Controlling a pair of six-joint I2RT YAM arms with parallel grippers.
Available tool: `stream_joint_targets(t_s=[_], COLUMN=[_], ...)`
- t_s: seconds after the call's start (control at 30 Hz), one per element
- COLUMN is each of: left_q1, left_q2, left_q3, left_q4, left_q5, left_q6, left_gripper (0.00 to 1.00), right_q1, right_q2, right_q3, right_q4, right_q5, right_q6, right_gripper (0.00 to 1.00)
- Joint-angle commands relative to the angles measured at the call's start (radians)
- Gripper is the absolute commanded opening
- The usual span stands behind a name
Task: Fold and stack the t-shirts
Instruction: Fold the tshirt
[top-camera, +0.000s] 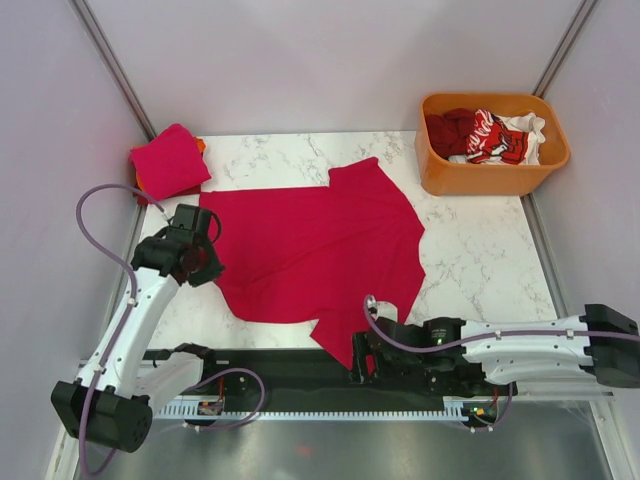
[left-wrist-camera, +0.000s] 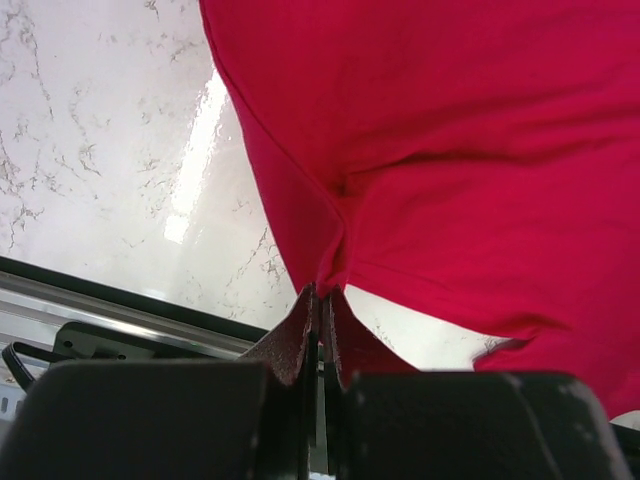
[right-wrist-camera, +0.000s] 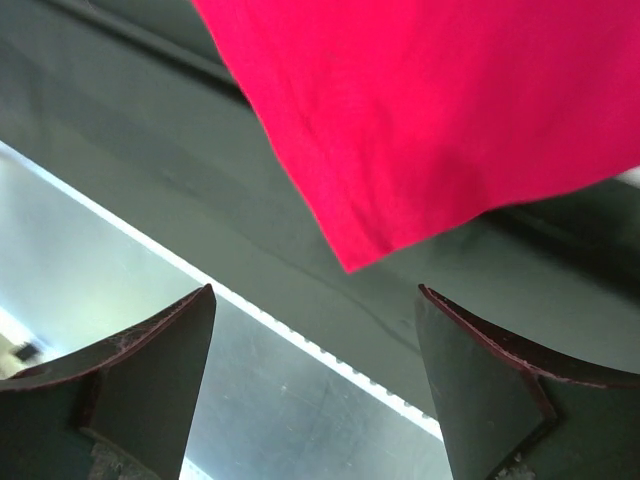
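Note:
A crimson t-shirt (top-camera: 315, 250) lies spread on the marble table, one sleeve hanging over the near edge. My left gripper (top-camera: 205, 262) is shut on its left edge; in the left wrist view the cloth (left-wrist-camera: 440, 170) is pinched between the closed tips of the left gripper (left-wrist-camera: 322, 295). My right gripper (top-camera: 358, 362) is open at the near edge, just below the hanging sleeve corner (right-wrist-camera: 420, 120), with nothing between its fingers (right-wrist-camera: 160, 360). A folded pink-red shirt (top-camera: 168, 160) lies on an orange one at the back left. More shirts (top-camera: 490, 135) fill the tub.
An orange plastic tub (top-camera: 440, 170) stands at the back right. Grey walls close in the table on three sides. A black rail and metal strip (top-camera: 300, 385) run along the near edge between the arm bases.

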Motion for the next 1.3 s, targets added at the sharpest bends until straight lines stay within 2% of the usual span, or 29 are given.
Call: stream_joint_targets(t_s=[0.0, 0.23, 0.4, 0.47, 0.63, 0.93, 1.13, 1.27], left_q1=[0.003, 0.003, 0.003, 0.003, 0.005, 0.005, 0.005, 0.003], left_q2=[-0.03, -0.053, -0.065, -0.07, -0.079, -0.096, -0.111, -0.12], left_q3=[-0.004, -0.007, -0.008, -0.008, -0.01, -0.014, -0.016, -0.018], left_q4=[0.022, 0.022, 0.02, 0.02, 0.02, 0.014, 0.006, 0.003], left_q5=[0.021, 0.033, 0.039, 0.041, 0.044, 0.052, 0.056, 0.059], left_q6=[0.035, 0.043, 0.046, 0.046, 0.049, 0.05, 0.052, 0.053], left_gripper=[0.02, 0.02, 0.02, 0.02, 0.02, 0.02, 0.02, 0.02], right_q1=[0.076, 0.107, 0.106, 0.106, 0.106, 0.098, 0.066, 0.055], right_q2=[0.072, 0.176, 0.19, 0.213, 0.308, 0.336, 0.273, 0.215], right_q3=[-0.004, 0.007, -0.004, -0.01, -0.018, -0.048, -0.083, -0.059], right_q4=[0.045, 0.039, 0.036, 0.043, 0.112, 0.164, 0.158, 0.103], right_q5=[0.078, 0.161, 0.227, 0.247, 0.25, 0.262, 0.279, 0.3], right_q6=[0.105, 0.09, 0.101, 0.102, 0.092, 0.096, 0.093, 0.076], right_gripper=[0.88, 0.85, 0.78, 0.74, 0.69, 0.35, 0.0, 0.0])
